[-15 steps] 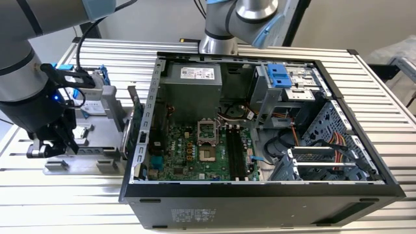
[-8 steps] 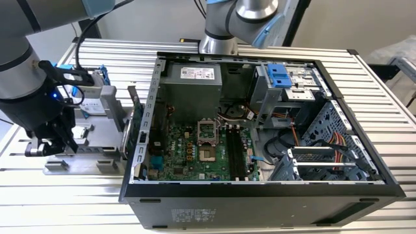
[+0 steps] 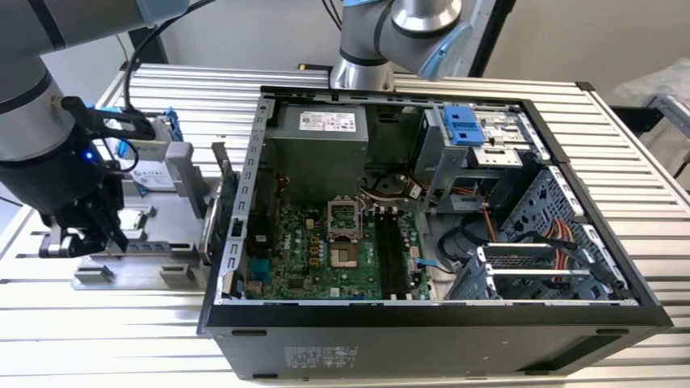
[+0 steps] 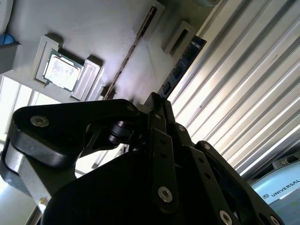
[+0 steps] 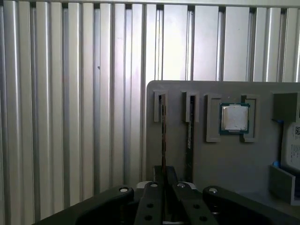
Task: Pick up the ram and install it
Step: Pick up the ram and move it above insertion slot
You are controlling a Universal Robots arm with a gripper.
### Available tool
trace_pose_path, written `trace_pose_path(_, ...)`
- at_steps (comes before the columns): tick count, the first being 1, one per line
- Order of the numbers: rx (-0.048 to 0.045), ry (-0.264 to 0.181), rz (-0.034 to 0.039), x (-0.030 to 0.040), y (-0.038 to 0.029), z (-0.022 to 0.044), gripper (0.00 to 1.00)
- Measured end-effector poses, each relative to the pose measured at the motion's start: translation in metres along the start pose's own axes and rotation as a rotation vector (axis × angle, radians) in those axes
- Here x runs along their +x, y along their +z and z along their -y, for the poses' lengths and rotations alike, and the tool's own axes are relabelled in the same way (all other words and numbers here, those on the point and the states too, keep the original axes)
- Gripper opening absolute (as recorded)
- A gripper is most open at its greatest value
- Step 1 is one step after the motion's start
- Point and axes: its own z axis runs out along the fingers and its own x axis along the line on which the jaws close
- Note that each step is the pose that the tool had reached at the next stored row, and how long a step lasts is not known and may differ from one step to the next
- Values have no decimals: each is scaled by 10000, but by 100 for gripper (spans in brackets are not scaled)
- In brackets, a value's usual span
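Note:
The ram [image 5: 163, 136] is a thin stick seen edge-on, held clear of its slot in the grey fixture plate [image 5: 225, 159]. In the second wrist view the ram [image 4: 133, 49] runs as a narrow line down under the fingers. My gripper [image 5: 164, 171] sits over the stick about halfway along it, its jaws drawn together around the edge. In the exterior view my gripper [image 3: 81, 242] hangs low over the fixture [image 3: 129, 275], at the exterior view's left. The motherboard's long black slots [image 3: 390, 255] lie inside the open computer case [image 3: 431, 319].
A second stick [image 5: 189, 131] stands in the neighbouring slot, beside a processor chip [image 5: 234, 117]. A drive [image 3: 157, 174] rests on the fixture. A green card [image 3: 223, 190] stands between fixture and case. Another arm's base [image 3: 361, 69] rises behind the case. The ribbed metal table [image 3: 108, 347] surrounds everything.

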Motion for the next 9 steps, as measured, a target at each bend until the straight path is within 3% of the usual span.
trace_pose_path(9, 8, 0, 39, -1, -38, 0, 0)
